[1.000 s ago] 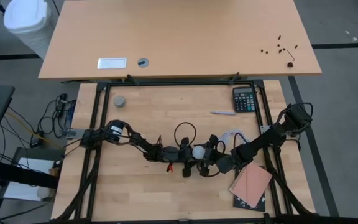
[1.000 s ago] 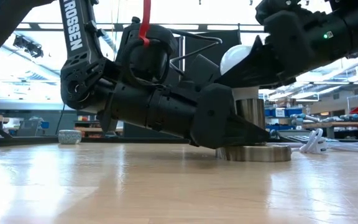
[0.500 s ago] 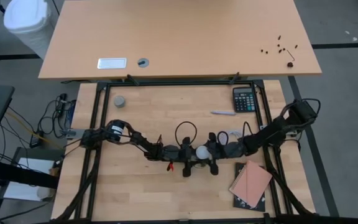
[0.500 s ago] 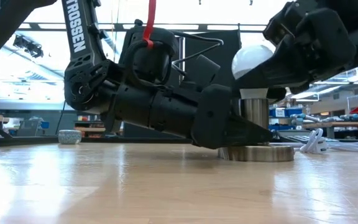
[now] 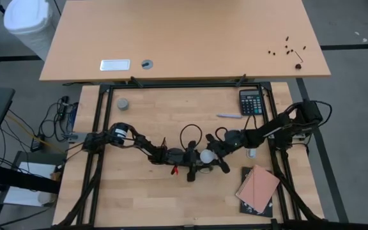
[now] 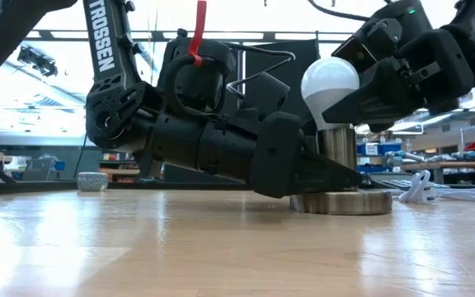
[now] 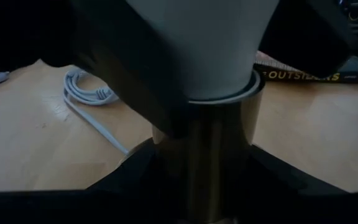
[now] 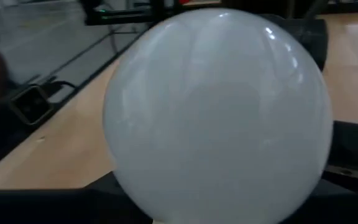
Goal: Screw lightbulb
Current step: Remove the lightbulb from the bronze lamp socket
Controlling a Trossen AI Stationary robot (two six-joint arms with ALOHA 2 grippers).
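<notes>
The lightbulb (image 6: 330, 82) stands upright near the middle of the counter (image 5: 139, 191), its white globe uppermost and its narrow end seated in the metal socket post (image 6: 337, 161) of a round silvery base (image 6: 342, 202) that rests flat on the wood. In the right wrist view the globe (image 8: 219, 115) fills nearly the whole picture. The right hand (image 6: 361, 87) reaches in from the right and is clenched on the lightbulb, its dark fingers pressed against the globe's sides. The left hand (image 5: 193, 160) lies low over the counter, coming in from the left, and is clamped on the socket post just above the base; in the left wrist view the post (image 7: 219, 149) rises between the dark fingers (image 7: 278, 180), with the bulb's white neck (image 7: 204, 50) sitting in its rim. A coiled white cord (image 7: 82, 87) lies on the wood just beyond the base. Farther off on the counter are a calculator (image 5: 251, 101) near the back right corner, a pen (image 5: 229, 115) below it, a small grey cap (image 5: 122, 103) at the back left, and a reddish notebook (image 5: 258, 188) lying on a dark book at the front right.
</notes>
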